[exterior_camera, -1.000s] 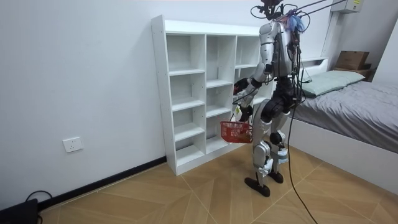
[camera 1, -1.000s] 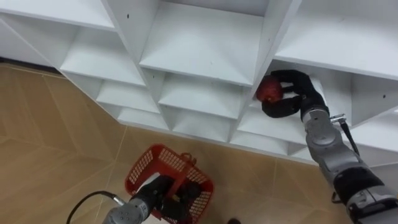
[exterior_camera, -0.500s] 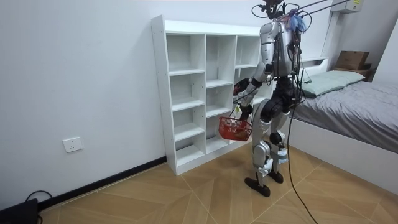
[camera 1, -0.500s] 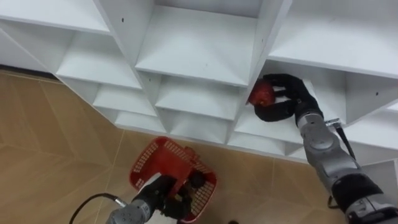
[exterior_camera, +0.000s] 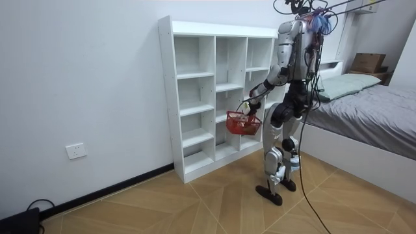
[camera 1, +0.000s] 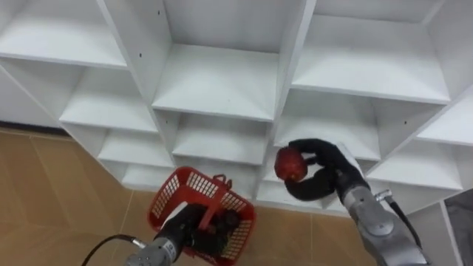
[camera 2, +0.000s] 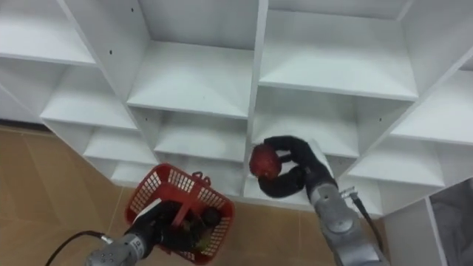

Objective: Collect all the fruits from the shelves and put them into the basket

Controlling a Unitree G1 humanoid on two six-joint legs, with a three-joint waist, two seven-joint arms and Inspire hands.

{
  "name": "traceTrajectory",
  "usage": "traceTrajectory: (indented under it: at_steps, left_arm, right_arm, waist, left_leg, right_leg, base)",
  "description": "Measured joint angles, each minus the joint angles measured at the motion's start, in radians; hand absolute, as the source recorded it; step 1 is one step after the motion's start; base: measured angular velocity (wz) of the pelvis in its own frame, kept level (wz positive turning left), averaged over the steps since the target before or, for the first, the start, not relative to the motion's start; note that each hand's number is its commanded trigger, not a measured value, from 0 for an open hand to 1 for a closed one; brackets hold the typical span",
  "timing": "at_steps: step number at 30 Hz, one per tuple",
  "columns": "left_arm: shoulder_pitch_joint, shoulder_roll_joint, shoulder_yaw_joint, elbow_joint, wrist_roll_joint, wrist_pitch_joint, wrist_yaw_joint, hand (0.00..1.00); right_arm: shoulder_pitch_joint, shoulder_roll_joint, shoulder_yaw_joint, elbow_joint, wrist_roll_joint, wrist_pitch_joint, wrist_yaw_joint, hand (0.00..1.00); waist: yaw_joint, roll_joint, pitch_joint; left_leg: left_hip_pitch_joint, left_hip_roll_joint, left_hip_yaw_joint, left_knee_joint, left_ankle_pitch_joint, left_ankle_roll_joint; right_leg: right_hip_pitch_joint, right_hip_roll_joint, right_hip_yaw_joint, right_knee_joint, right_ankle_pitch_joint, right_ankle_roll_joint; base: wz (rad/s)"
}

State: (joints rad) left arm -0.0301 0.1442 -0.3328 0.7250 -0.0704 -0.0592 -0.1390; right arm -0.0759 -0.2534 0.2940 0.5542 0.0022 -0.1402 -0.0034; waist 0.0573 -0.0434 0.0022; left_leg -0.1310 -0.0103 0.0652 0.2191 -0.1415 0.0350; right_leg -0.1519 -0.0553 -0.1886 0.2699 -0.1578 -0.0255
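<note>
1. The right hand (camera 1: 325, 174) is closed on a red fruit (camera 1: 290, 165), with the dark fingertips against its far side and the thumb underneath. The grip looks like a fingertip pinch rather than a full one.
2. The red fruit sits in that hand in the open air just in front of the closet (camera 1: 222, 81), clear of the shelf boards and above and to the right of the basket (camera 1: 177, 192).
3. Judging by its round shape and glossy skin, the fruit is probably firm, fairly light and a little slippery. It would bruise if squeezed hard or dropped from a height.
4. The best hold is round its widest part, fingers on one side and thumb opposite, as it is held here. It should be lowered close to the basket before letting go.
5. The left hand (camera 1: 185, 225) is closed on the red basket, seemingly at its handle, and holds it low over the wooden floor. Something dark lies inside, too unclear to name.
6. In the room view the robot stands upright facing the closet, with the basket at about hip height.
</note>
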Motion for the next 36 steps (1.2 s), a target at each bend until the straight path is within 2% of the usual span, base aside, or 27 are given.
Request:
traceTrajectory:
  at_steps: [4,10,20,27,36]
  left_arm:
    - [0.001,0.001,0.001,0.000,-0.006,-0.037,0.003,1.00]
    - [0.006,-0.013,0.006,-0.024,-0.004,-0.039,0.020,1.00]
    - [0.006,-0.001,0.040,-0.067,-0.005,-0.040,0.028,1.00]
    - [0.006,-0.009,0.039,-0.085,-0.006,-0.040,0.027,1.00]
    - [0.024,-0.002,0.040,-0.137,-0.006,-0.040,0.028,1.00]
  right_arm:
    - [0.029,0.006,0.001,-0.044,-0.036,-0.001,0.015,1.00]
    - [0.100,0.014,0.001,-0.215,-0.155,-0.002,0.042,1.00]
    - [0.104,0.021,0.012,-0.244,-0.256,0.009,0.100,1.00]
    - [0.119,0.024,0.081,-0.260,-0.271,0.010,0.117,1.00]
    - [0.135,0.040,0.094,-0.260,-0.286,0.011,0.115,1.00]
  waist:
    - [0.000,0.002,0.0004]
    - [0.000,0.002,0.0010]
    - [0.000,-0.012,0.0106]
    - [0.007,-0.025,0.0162]
    - [0.008,-0.023,0.0151]
  left_leg:
    - [0.047,0.002,0.004,-0.023,0.000,-0.001]
    - [0.064,0.003,0.017,-0.032,-0.001,-0.001]
    - [0.118,0.003,0.015,-0.060,-0.005,-0.003]
    - [0.139,0.004,0.014,-0.059,-0.009,-0.005]
    - [0.145,0.009,0.013,-0.054,-0.023,-0.007]
  right_leg:
    - [0.040,0.006,0.011,-0.016,0.001,0.001]
    - [0.050,0.007,0.020,-0.016,0.001,0.002]
    - [0.108,0.015,0.020,-0.049,-0.001,0.006]
    - [0.135,0.022,0.026,-0.061,-0.002,0.007]
    - [0.146,0.029,0.027,-0.068,-0.002,0.007]
  base:
    - [-0.06]
    - [-0.05]
    - [0.00]
    - [0.00]
    - [0.00]
